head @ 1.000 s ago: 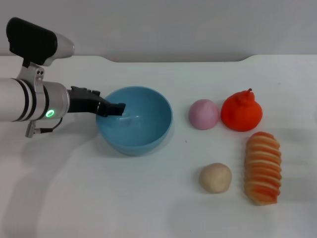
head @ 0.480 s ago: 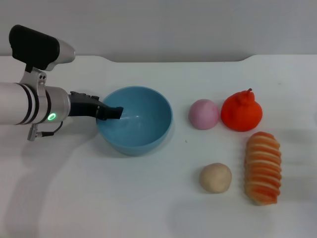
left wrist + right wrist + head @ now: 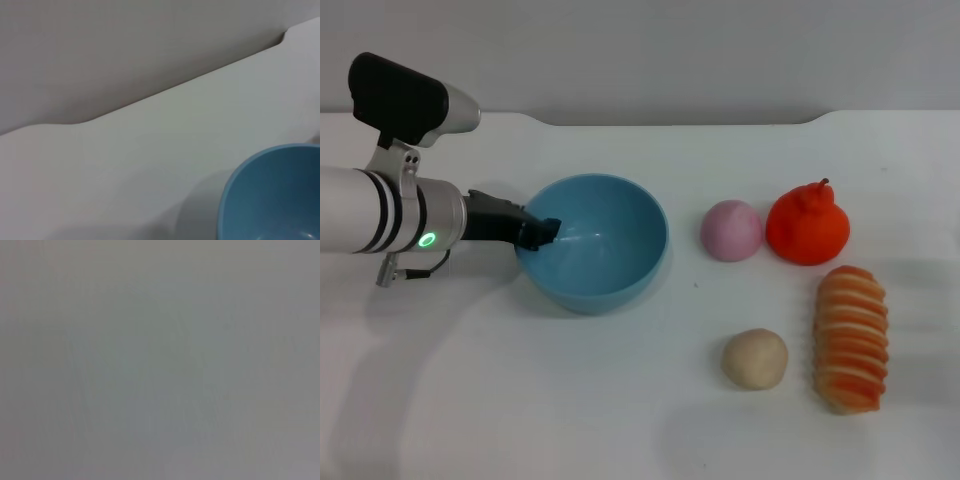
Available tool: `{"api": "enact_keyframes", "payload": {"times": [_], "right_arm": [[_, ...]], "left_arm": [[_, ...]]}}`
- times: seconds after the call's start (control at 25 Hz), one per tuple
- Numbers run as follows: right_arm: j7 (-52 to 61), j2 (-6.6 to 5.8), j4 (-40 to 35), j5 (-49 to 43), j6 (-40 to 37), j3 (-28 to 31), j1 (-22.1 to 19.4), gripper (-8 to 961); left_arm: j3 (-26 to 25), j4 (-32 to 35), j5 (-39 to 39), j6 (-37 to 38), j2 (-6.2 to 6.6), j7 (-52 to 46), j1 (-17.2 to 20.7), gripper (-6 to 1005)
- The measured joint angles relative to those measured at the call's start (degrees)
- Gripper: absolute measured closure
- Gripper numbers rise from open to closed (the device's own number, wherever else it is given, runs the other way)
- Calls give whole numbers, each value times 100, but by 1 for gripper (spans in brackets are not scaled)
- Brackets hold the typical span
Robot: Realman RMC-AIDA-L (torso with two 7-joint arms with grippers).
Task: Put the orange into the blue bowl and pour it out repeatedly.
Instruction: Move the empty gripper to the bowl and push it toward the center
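The orange [image 3: 807,225], red-orange with a small stem nub, sits on the white table at the right, well apart from the bowl. The light blue bowl [image 3: 610,270] stands upright and holds nothing, left of centre; part of its rim [image 3: 270,195] shows in the left wrist view. My left gripper [image 3: 542,232] reaches in from the left, its dark tip over the bowl's left rim. The right gripper is out of view, and the right wrist view shows only a plain grey field.
A pink ball [image 3: 731,230] lies just left of the orange. A beige ball [image 3: 755,358] and an orange-and-cream striped loaf [image 3: 850,337] lie nearer the front right. The table's back edge [image 3: 680,122] meets a grey wall.
The left arm has dipped a little, with its tip still over the bowl's rim. The bowl and the fruits have not moved.
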Motion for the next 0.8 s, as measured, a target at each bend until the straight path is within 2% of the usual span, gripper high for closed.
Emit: {"api": "enact_keyframes", "payload": {"times": [0.16, 0.56, 0.72, 0.8], "right_arm": [[0, 0, -2, 0, 0, 0, 5, 363], [77, -5, 18, -29, 8, -17, 9, 362], [805, -63, -210, -273, 16, -176, 10, 367], [1543, -111, -663, -674, 61, -274, -33, 369]], "left_arm": [[1, 2, -3, 139, -2, 43, -53, 724], [0, 122, -9, 341, -12, 65, -150, 947], [-95, 456, 130, 530, 26, 49, -270, 1001], [-337, 608, 275, 743, 34, 11, -389, 1001]]}}
